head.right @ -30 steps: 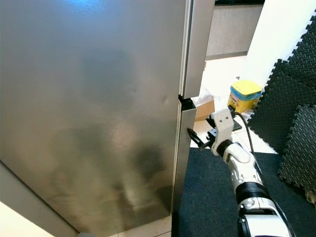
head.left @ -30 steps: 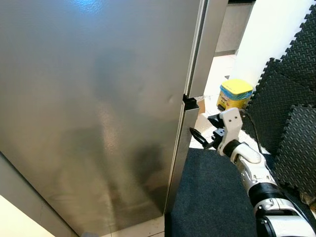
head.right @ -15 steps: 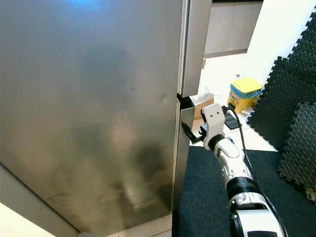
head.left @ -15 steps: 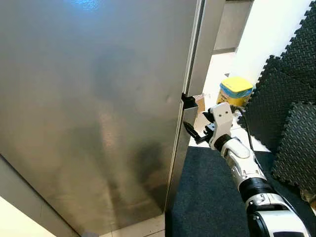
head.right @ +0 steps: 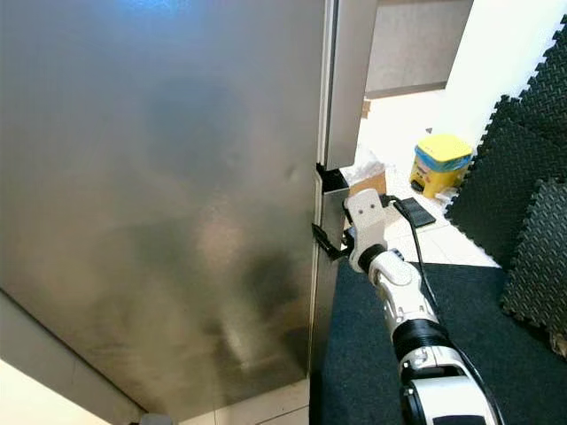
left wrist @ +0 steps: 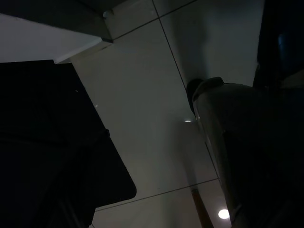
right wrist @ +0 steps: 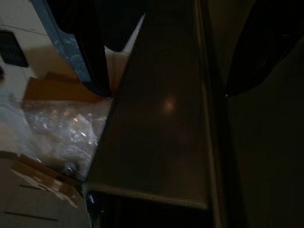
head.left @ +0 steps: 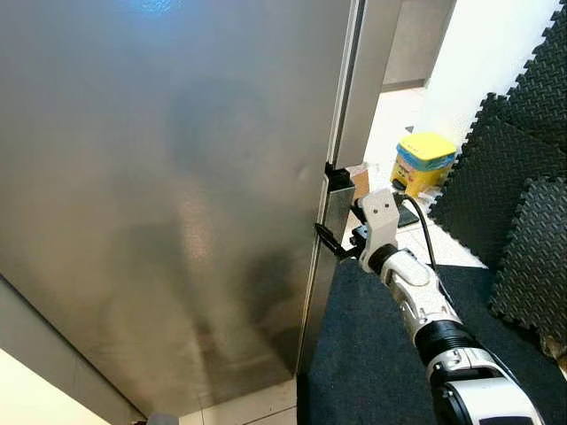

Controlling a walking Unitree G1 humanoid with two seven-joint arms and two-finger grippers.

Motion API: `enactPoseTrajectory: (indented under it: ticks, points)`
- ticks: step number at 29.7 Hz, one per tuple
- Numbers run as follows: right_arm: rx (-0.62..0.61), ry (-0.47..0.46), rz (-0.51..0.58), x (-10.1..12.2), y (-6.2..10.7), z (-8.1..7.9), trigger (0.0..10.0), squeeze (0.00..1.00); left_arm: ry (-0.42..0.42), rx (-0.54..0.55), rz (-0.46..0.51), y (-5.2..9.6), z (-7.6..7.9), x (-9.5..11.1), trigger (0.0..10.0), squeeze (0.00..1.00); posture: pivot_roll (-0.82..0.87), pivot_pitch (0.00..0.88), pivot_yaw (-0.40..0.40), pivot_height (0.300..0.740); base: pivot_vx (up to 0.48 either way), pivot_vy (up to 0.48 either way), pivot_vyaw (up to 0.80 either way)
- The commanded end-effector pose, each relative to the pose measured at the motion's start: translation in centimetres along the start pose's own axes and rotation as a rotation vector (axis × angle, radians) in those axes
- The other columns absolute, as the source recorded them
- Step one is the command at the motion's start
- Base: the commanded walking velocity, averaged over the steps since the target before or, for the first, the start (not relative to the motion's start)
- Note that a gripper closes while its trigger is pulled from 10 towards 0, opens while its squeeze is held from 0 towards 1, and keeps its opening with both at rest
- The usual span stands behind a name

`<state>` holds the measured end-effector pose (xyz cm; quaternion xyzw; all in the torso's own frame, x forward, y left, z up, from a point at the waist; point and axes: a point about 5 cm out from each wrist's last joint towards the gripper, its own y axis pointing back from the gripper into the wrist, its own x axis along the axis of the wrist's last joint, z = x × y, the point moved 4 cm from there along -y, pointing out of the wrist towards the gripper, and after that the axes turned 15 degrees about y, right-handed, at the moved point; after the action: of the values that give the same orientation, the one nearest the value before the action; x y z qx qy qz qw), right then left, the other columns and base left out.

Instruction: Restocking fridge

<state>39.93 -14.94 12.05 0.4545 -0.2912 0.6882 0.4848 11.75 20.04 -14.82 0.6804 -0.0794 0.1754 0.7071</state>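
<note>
Fridge (head.left: 177, 195): its steel side fills the left and middle of the head views; both doors look closed, with a dark notch between the upper and lower door at the right edge.
Right tool (head.left: 330, 245): at the lower door's right edge, just under the notch; the wrist view shows its two black fingers (right wrist: 90, 52) apart, one on each side of the door edge.
Left tool: its wrist view is dark, showing pale floor tiles; cannot tell its state.
Mat (head.left: 372, 354): dark, on the floor below the right arm.
Tub (head.left: 423, 162): yellow lid, blue side, on the floor beyond the arm.
Box (right wrist: 52, 90): cardboard, with clear plastic wrap, beside the fridge.
Foam tiles (head.left: 505, 177): black, standing at right.
</note>
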Motion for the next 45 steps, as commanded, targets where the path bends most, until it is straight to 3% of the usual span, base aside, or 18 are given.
enactPoseTrajectory:
  ticks: [1,15,22,45]
  points:
    - [-0.043,0.013,-0.028,0.0,-0.2,0.6,10.0,0.0,-0.024,0.012,-0.078,0.4,-0.8,-2.3,10.0,0.0,0.07,0.065,0.006,0.74,0.0,0.0,0.0]
    - [-0.155,0.017,-0.035,0.0,0.2,2.8,10.0,0.0,-0.033,0.004,-0.078,0.3,-0.6,-2.3,10.0,0.0,0.06,0.067,0.011,0.74,0.0,0.0,0.0]
    - [-0.307,0.05,-0.069,0.0,0.8,5.5,10.0,0.0,-0.037,0.003,-0.077,0.3,-0.6,-2.2,10.0,0.0,0.06,0.067,0.01,0.74,0.0,0.0,0.0]
    - [-0.478,0.067,-0.14,-1.3,2.7,8.7,10.0,0.0,-0.056,-0.003,-0.078,0.3,-0.5,-2.0,10.0,0.0,0.06,0.066,0.019,0.74,0.0,0.0,0.0]
